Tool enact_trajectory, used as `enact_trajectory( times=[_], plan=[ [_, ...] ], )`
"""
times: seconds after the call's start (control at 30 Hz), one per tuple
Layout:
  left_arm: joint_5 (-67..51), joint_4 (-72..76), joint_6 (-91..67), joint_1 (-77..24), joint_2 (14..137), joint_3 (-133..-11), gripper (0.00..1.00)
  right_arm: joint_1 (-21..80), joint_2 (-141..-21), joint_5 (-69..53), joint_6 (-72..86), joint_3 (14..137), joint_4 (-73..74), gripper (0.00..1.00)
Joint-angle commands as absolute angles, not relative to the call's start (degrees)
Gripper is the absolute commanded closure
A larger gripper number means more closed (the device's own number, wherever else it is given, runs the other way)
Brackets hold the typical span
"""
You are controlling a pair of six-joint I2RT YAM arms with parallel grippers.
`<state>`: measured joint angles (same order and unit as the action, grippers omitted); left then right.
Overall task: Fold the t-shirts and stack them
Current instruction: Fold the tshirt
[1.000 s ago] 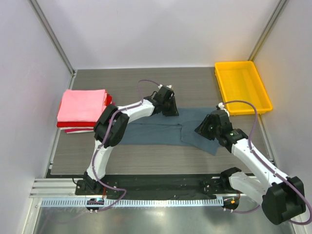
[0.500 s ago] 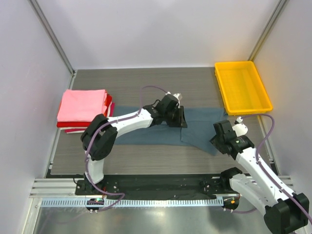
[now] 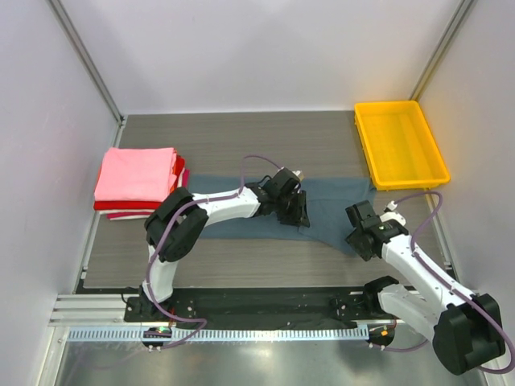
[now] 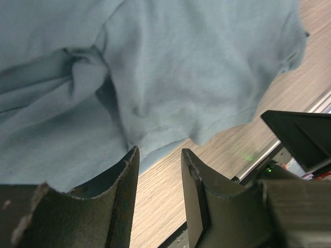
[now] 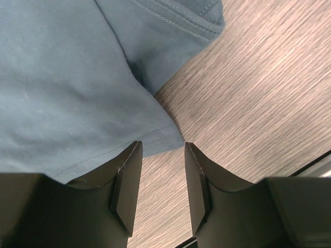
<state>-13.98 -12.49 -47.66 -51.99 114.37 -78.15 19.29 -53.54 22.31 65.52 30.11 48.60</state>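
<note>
Quick update from us: in the last second both arms have moved and both have let go. The left fingers (image 4: 121, 206) were up at the far edge of the tee (image 3: 334, 205) and have swung down to its near edge, about mid-length. The right fingers (image 5: 199, 186) have backed off toward the near edge of the worktop (image 3: 241, 145) and now hang over the tee's near right corner.

Both pairs have spread wider too. In the wrist views each pair stands partly apart with nothing between them. Through the left gap we see the hem and bare worktop, and through the right gap the corner hem sits just at the tips. So neither pair is holding anything right now.

The tee lies as a long band across the middle of the worktop. Its left end is near the stack (image 3: 135, 173) of pink, red and white at the left edge. Its right end is just beside the near end of the tray (image 3: 406, 183), and we can't tell if they touch.

Our read is that a lengthwise fold is down and released, and the arms are lining up for the next pinch along the near hem. There's a bunched crease near the left fingers that could carry into the next fold if it's not smoothed. The tee hasn't gone on the stack yet.
</note>
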Motion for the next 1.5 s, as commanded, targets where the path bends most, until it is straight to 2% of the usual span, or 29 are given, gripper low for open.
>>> enact_trajectory(
  times=[0.0, 0.4, 0.73, 0.8, 0.83, 0.9, 1.0, 1.2, 1.47],
  plan=[
    [-14.1, -11.4, -47.7, -51.9, 112.7, -77.4, 0.6, 19.3, -52.4, 23.6, 67.7, 29.9, 47.1, 0.56],
    [-13.8, -15.5, -46.2, -52.1, 115.5, -79.8, 0.59, 19.4, -57.7, 24.0, 71.7, 28.7, 45.9, 0.57],
    [-14.7, -15.6, -46.2, -52.0, 117.4, -81.4, 0.69, 19.3, -57.2, 24.3, 73.4, 25.4, 42.7, 0.64],
    [-14.5, -15.7, -46.2, -52.1, 117.7, -81.6, 0.71, 19.3, -57.1, 24.2, 73.6, 25.3, 42.8, 0.77],
    [-14.5, -15.8, -46.3, -52.0, 117.8, -81.8, 0.75, 19.3, -56.9, 24.0, 73.7, 25.4, 42.8, 0.88],
    [-14.5, -15.9, -46.3, -52.0, 117.8, -82.0, 0.81, 19.3, -56.4, 23.4, 73.6, 25.7, 43.0, 0.98],
    [-14.5, -16.3, -46.3, -52.0, 117.5, -82.2, 0.85, 19.3, -55.3, 23.6, 73.3, 27.6, 44.5, 0.99],
    [-15.6, -17.5, -46.1, -51.5, 116.9, -82.0, 1.0, 19.3, -52.3, 25.2, 72.3, 32.5, 48.5, 0.99],
    [-17.1, -17.8, -45.9, -50.4, 116.0, -80.6, 1.0, 19.3, -54.9, 28.1, 71.5, 37.1, 49.5, 0.98]
  ],
)
